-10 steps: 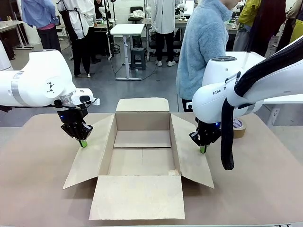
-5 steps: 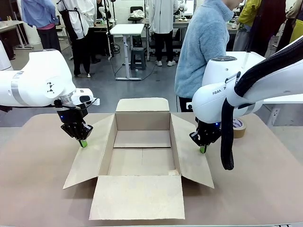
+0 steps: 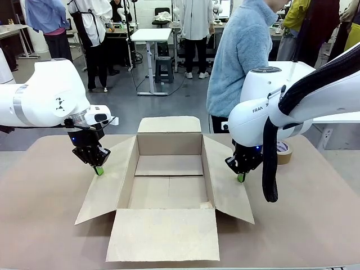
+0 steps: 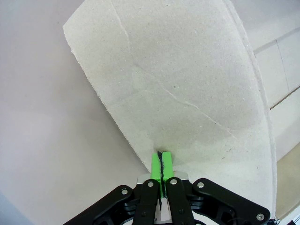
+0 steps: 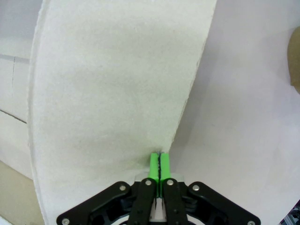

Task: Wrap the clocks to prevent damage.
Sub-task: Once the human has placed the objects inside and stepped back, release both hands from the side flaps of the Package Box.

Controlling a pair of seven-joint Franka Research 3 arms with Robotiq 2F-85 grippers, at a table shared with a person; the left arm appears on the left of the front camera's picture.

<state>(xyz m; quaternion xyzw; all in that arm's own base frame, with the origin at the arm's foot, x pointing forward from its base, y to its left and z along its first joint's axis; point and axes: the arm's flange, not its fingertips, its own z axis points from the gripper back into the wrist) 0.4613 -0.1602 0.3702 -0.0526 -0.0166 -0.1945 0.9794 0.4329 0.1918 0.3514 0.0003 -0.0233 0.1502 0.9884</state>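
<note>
Cardboard box [image 3: 169, 194], matte brown, flat rectangular flaps [image 3: 163, 233] splayed; closed left hand [image 3: 99, 170] and closed right hand [image 3: 241, 178] touch side-flap edges.

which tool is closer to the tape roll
Right. The right tool is at the right flap of the box, near the tape roll; the left tool is at the left flap, across the box.

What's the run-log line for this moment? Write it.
left gripper: shut, at left flap edge | right gripper: shut, at right flap edge | box: flaps open
</note>
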